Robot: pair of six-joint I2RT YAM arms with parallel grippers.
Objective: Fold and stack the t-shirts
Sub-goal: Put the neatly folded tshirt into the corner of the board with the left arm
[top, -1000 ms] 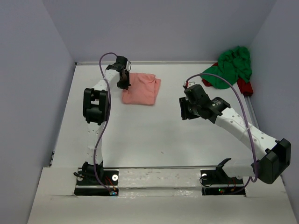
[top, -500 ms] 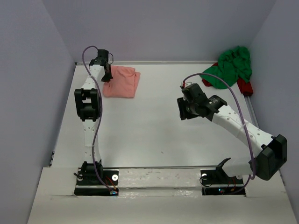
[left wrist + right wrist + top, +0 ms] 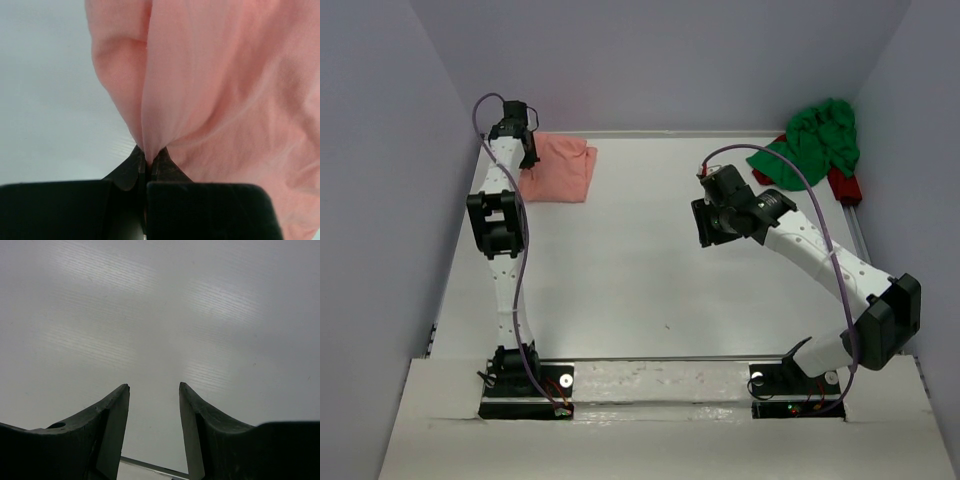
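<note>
Left tool (image 3: 148, 157) clamped shut on a pinched fold of the salmon pink t-shirt (image 3: 225, 90); cloth bunches up out of my closed jaws. That shirt lies folded in the far left corner of the surface (image 3: 640, 290), with my tool at its left edge. Green t-shirt (image 3: 815, 140) sits crumpled in the far right corner, well apart from the pink one, partly over a red object (image 3: 846, 188). Right tool (image 3: 154, 385) stands open, holding nothing, over bare surface right of centre.
</note>
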